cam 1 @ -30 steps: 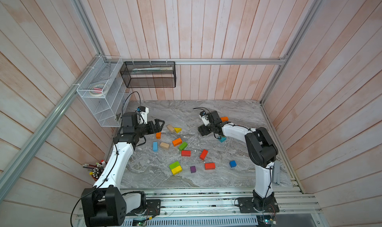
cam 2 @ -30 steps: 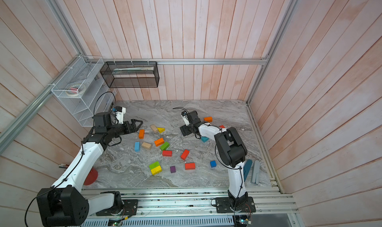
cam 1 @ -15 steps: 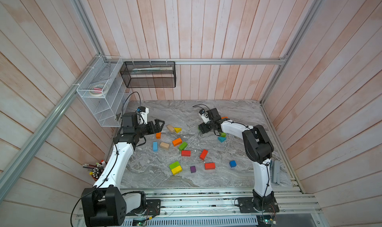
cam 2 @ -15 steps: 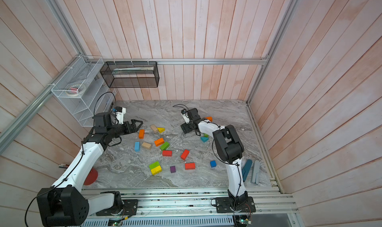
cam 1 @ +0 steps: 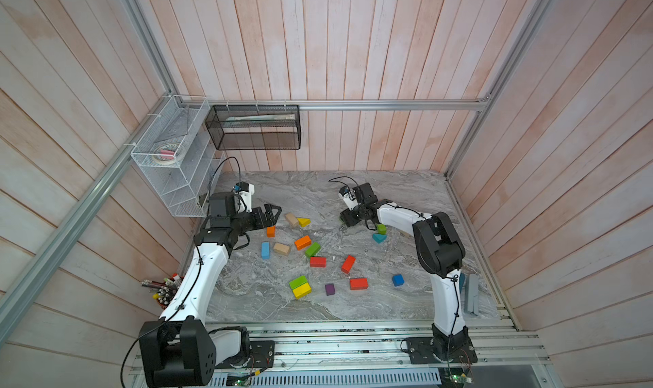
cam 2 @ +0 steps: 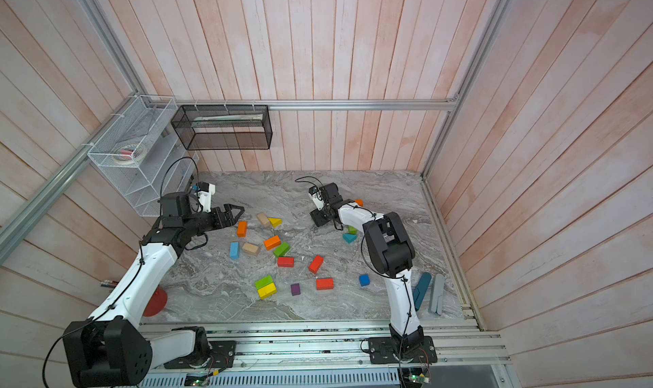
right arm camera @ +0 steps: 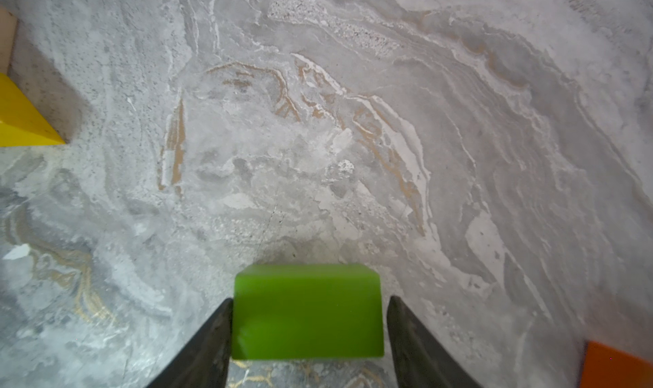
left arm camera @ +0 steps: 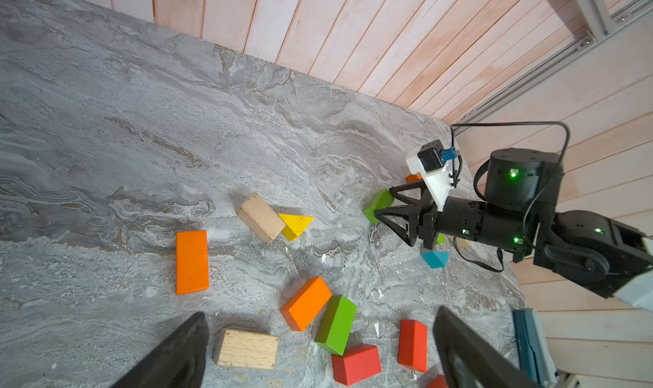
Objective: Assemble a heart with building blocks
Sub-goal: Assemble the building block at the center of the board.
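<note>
Green painted wooden block [right arm camera: 307,312] lies flat on the worktop, far centre, between the two fingers of the right pincer [right arm camera: 310,298]. The fingers flank its short sides, one about touching, the other with a sliver of gap, so can't tell if it is clamped yet. To do this well: keep the block centred, squeeze on the flat parallel faces, then lift straight up so it doesn't skid on the stone or twist in the grip. Clear the teal wooden wedge [cam 1: 378,237] and the small green block [cam 1: 381,229] beside the arm when carrying it. Left pincer [cam 1: 277,215] is spread wide and empty, hovering near the small orange brick [cam 1: 270,231]. No heart is formed, by the look of it. The rest lie loose mid-worktop: tan block [cam 1: 291,219] touching the yellow wedge [cam 1: 304,222], orange brick [cam 1: 303,242], red bricks [cam 1: 317,261], purple cube [cam 1: 330,289], blue cube [cam 1: 398,280]. Open stone on the far side looks good for building. The grey marbled worktop [cam 1: 406,191] is smooth and hard, so blocks will likely slide if nudged. Pale pink plank walls [cam 1: 353,50] stand on three sides, with a white wire basket [cam 1: 166,156] and a black mesh basket [cam 1: 254,131] hung on them. Dark-blue bar [cam 2: 422,290] and grey bar [cam 2: 437,294] lie at the right edge.
</note>
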Motion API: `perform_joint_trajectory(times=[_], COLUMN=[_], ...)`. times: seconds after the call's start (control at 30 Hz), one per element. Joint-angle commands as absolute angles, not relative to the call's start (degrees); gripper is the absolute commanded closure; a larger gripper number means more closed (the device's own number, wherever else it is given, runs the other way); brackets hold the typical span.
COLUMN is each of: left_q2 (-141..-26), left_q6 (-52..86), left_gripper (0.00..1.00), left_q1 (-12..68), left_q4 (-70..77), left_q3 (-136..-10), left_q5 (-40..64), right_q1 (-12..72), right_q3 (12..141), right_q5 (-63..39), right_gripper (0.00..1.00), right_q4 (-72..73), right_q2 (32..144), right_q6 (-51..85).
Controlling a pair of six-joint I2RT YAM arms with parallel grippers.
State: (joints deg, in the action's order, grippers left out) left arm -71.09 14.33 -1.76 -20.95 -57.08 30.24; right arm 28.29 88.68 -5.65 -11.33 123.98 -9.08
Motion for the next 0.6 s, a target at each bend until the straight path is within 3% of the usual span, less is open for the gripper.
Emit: perform_joint_trajectory(times=[0.0, 0.13, 0.57], left_q2=[-71.57, -71.46, -71.38], left_q6=[13.26, 13.19, 13.30], left_gripper=[0.00, 0.00, 0.00], left_q1=[-1.93, -1.93, -1.94], left_q4=[-19.92, -19.88, -19.96], left_q3=[-56.31, -56.28, -56.31], left_q5=[30.76, 30.78, 30.28], right_q1=[28.03, 27.98, 30.57], right_q3=[90.37, 90.70, 88.57], right_q5=[-7.12, -7.00, -6.57], right_gripper=[0.34, 0.32, 0.41], right_q4=[-13.27, -13.58, -10.94], right_q2=[125.73, 126.01, 123.82], right_q6=[-9.23, -9.43, -6.37])
